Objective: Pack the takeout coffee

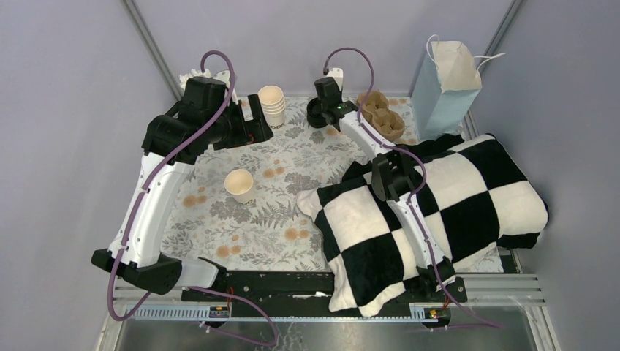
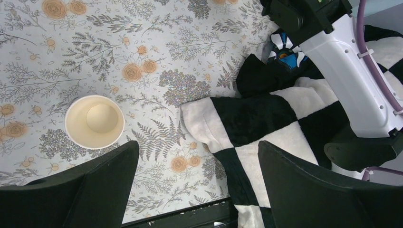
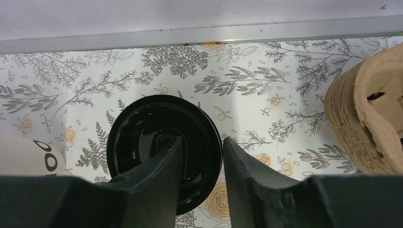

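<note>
Right gripper (image 3: 202, 142) over the round black plastic lid (image 3: 142, 137), far side.
Jaws half-narrowed astride its rim, grip uncertain, presumably to cap the small cream paper cup (image 1: 240, 184) standing open left of centre; left gripper (image 2: 197, 147) spread wide, empty.

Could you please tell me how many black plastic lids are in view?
1: the round black plastic lid lies under the right tool, beside the brown moulded-pulp cup carrier; others may be nested beneath it.
</note>
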Robot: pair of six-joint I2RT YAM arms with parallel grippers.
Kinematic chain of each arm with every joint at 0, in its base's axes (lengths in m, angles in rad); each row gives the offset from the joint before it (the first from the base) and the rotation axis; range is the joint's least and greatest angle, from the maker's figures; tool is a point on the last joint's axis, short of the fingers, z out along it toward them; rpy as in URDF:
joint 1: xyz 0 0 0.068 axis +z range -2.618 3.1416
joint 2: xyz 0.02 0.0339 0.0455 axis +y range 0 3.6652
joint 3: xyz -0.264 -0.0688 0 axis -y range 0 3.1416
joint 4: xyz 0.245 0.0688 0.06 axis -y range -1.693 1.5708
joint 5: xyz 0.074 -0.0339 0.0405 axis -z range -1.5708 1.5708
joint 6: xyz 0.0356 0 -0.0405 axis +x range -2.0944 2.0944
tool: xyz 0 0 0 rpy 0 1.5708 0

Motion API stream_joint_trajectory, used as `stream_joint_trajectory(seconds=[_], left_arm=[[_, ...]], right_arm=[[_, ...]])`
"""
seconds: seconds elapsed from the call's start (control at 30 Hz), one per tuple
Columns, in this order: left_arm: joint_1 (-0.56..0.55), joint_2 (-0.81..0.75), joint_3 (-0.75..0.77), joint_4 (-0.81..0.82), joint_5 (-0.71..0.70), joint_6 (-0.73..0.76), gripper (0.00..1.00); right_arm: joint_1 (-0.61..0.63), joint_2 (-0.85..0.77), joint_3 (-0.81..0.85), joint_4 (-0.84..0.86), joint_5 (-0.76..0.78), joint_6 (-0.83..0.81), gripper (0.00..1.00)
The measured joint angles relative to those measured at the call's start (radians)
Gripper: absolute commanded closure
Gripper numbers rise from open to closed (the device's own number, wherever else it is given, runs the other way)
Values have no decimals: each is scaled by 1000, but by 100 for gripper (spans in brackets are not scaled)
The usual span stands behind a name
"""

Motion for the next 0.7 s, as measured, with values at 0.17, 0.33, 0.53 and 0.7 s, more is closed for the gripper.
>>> stream_joint_trajectory(seconds=[0.17,0.33,0.53,0.7], left_arm=[[0,0,0,0,0,2,1],[0,0,0,0,0,8,1],[0,0,0,-1,0,15,1],[0,0,0,-1,0,16,1]], right_arm=[[0,15,1,5,7,0,58],[0,22,1,5,14,-1,60],[-1,22,6,6,34,-9,60],[-1,22,11,6,43,-22,76]])
